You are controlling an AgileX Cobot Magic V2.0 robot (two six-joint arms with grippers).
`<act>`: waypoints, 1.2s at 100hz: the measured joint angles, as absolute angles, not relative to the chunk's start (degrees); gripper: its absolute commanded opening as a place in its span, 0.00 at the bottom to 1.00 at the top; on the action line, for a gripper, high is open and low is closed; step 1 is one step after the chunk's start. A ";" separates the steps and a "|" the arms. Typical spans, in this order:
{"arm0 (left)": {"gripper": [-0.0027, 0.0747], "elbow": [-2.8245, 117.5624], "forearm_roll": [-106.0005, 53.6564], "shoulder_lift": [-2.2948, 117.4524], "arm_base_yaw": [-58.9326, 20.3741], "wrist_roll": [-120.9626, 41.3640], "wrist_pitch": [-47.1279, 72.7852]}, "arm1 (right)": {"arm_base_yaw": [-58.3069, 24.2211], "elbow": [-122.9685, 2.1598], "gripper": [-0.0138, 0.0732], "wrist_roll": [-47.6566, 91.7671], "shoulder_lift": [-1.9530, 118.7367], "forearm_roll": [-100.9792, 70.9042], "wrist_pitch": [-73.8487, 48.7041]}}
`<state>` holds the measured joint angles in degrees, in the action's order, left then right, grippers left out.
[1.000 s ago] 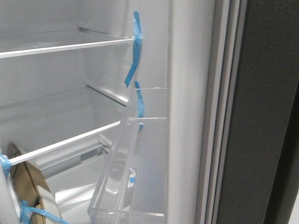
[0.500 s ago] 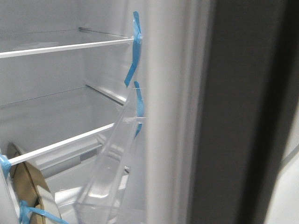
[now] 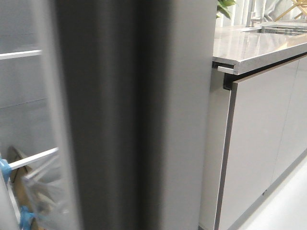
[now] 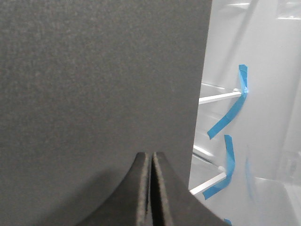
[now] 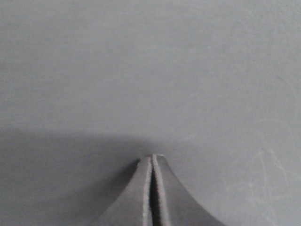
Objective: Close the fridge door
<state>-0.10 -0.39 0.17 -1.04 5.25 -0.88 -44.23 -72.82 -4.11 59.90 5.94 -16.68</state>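
Blurred across the middle of the front view, the matte dark grey fridge door (image 3: 129,115), hiding most of the white fridge interior (image 3: 24,96), with only a shelf edge (image 3: 29,159), a clear bin (image 3: 45,189) and blue tape (image 3: 5,168) showing at far left. To the right, glossy light grey cabinet fronts (image 3: 259,139) under a grey countertop (image 3: 254,45), a green plant (image 3: 224,5) far behind. Left gripper (image 4: 151,155) pinched fully together, tips right at the door's dark outer face near its edge; right gripper (image 5: 152,157) likewise pressed together, against a plain grey surface (image 5: 150,70), holding nothing
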 measured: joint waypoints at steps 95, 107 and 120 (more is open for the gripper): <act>0.01 -0.10 -0.39 0.17 -1.04 5.25 -0.88 | -44.72 -92.63 0.07 -4.11 93.48 5.54 -1.23; 0.01 -0.10 -0.39 0.17 -1.04 5.25 -0.88 | -44.72 -92.63 0.07 -4.11 93.98 5.54 -1.52; 0.01 -0.10 -0.39 0.17 -1.04 5.25 -0.88 | -43.37 -92.77 0.07 -4.11 93.76 5.54 -1.52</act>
<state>-0.10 -0.39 0.17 -1.04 5.25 -0.88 -43.37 -92.77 -4.11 93.76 5.54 -1.52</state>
